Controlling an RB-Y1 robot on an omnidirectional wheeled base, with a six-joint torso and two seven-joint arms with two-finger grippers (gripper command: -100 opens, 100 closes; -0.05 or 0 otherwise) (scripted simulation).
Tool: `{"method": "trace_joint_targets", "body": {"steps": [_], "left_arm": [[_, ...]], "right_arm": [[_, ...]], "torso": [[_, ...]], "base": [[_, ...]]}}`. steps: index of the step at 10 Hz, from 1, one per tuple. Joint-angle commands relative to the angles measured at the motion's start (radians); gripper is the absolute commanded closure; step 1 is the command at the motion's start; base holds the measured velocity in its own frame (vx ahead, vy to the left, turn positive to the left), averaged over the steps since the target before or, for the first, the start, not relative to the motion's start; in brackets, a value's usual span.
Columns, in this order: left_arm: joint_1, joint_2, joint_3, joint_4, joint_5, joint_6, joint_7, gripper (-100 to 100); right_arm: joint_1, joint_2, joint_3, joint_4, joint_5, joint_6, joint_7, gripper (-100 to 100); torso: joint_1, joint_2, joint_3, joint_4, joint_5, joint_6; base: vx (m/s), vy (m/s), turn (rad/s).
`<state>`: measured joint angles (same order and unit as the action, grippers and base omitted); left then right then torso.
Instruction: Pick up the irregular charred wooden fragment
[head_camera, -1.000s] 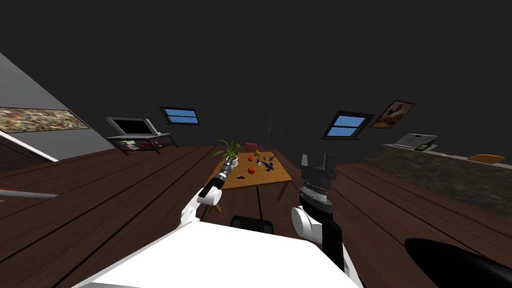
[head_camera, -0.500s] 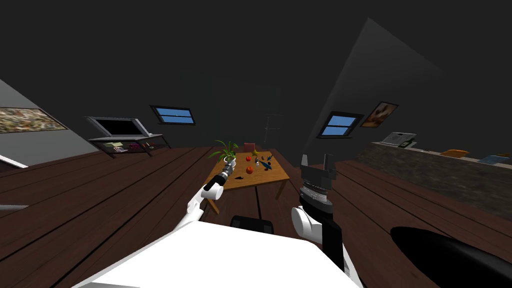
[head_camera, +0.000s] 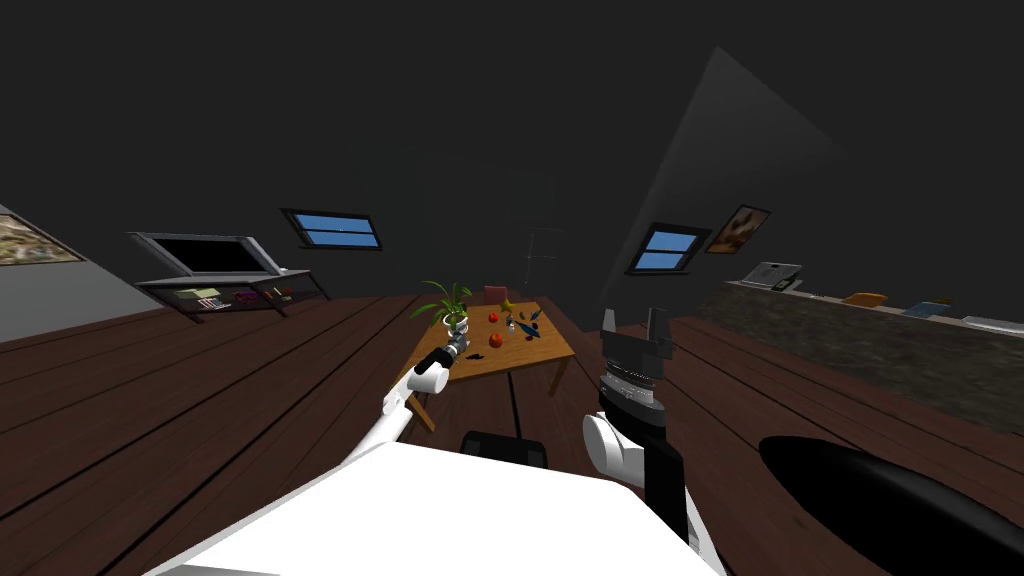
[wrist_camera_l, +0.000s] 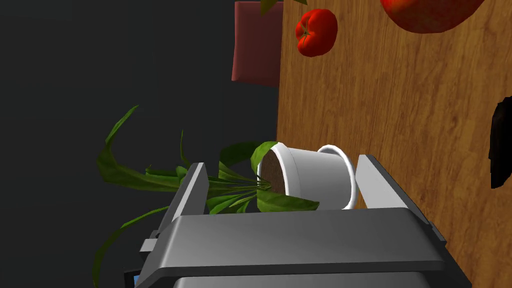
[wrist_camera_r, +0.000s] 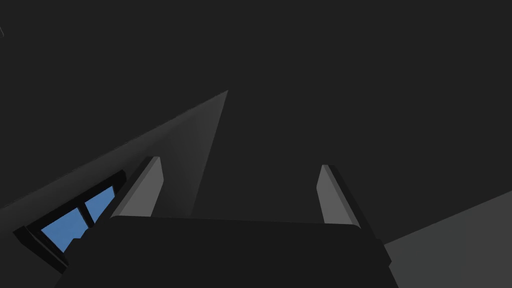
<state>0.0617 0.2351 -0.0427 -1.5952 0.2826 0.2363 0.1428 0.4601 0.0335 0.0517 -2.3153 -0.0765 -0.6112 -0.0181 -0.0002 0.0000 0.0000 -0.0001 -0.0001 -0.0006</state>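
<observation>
The charred fragment (head_camera: 474, 356) is a small black lump on the wooden table (head_camera: 540, 350), near its front left part. In the left wrist view the charred fragment (wrist_camera_l: 500, 145) shows as a black shape off to one side of the hand. My left gripper (head_camera: 461, 342) reaches over the table's left side with its fingers open. In its wrist view my left gripper (wrist_camera_l: 285, 187) frames a white plant pot (wrist_camera_l: 315, 175) just ahead of it; I cannot tell if they touch. My right gripper (head_camera: 630, 322) is raised right of the table, open and empty, as the right wrist view (wrist_camera_r: 240, 187) confirms.
Two red tomatoes (head_camera: 495, 340) (head_camera: 493, 317) and small dark items share the table with the leafy plant (head_camera: 445, 298). A TV stand (head_camera: 215, 275) is far left and a long counter (head_camera: 860, 340) is at the right. A black shape (head_camera: 880, 500) lies bottom right.
The whole head view has slid left, so I have turned a little to the right. My left forearm has drawn in slightly, still at the plant pot. The right arm is unchanged.
</observation>
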Motion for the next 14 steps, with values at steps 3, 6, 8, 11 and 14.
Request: {"method": "trace_joint_targets", "body": {"steps": [3, 6, 8, 11, 14], "left_arm": [[-0.091, 0.026, 0.004, 0.117, 0.047, 0.092, 0.022, -100], [-0.128, 0.039, 0.005, 0.173, 0.069, 0.158, 0.032, -100], [-0.165, 0.053, 0.007, 0.236, 0.089, 0.198, 0.041, -100], [-0.202, 0.066, 0.009, 0.339, 0.11, 0.257, 0.05, -100], [-0.237, 0.079, 0.011, 0.404, 0.129, 0.305, 0.058, -100]], "right_arm": [[0.0, 0.0, 0.0, 0.0, 0.0, 0.0, 0.0, 0], [0.0, 0.0, 0.0, 0.0, 0.0, 0.0, 0.0, 0], [0.0, 0.0, 0.0, 0.0, 0.0, 0.0, 0.0, 0], [0.0, 0.0, 0.0, 0.0, 0.0, 0.0, 0.0, 0], [0.0, 0.0, 0.0, 0.0, 0.0, 0.0, 0.0, 0]], "torso": [[0.0, 0.0, 0.0, 0.0, 0.0, 0.0], [0.0, 0.0, 0.0, 0.0, 0.0, 0.0], [0.0, 0.0, 0.0, 0.0, 0.0, 0.0], [0.0, 0.0, 0.0, 0.0, 0.0, 0.0], [0.0, 0.0, 0.0, 0.0, 0.0, 0.0]], "base": [[-0.002, -0.006, -0.099], [-0.001, -0.004, -0.051], [-0.001, -0.005, -0.109], [0.001, -0.004, -0.088], [0.001, -0.002, -0.062]]}}
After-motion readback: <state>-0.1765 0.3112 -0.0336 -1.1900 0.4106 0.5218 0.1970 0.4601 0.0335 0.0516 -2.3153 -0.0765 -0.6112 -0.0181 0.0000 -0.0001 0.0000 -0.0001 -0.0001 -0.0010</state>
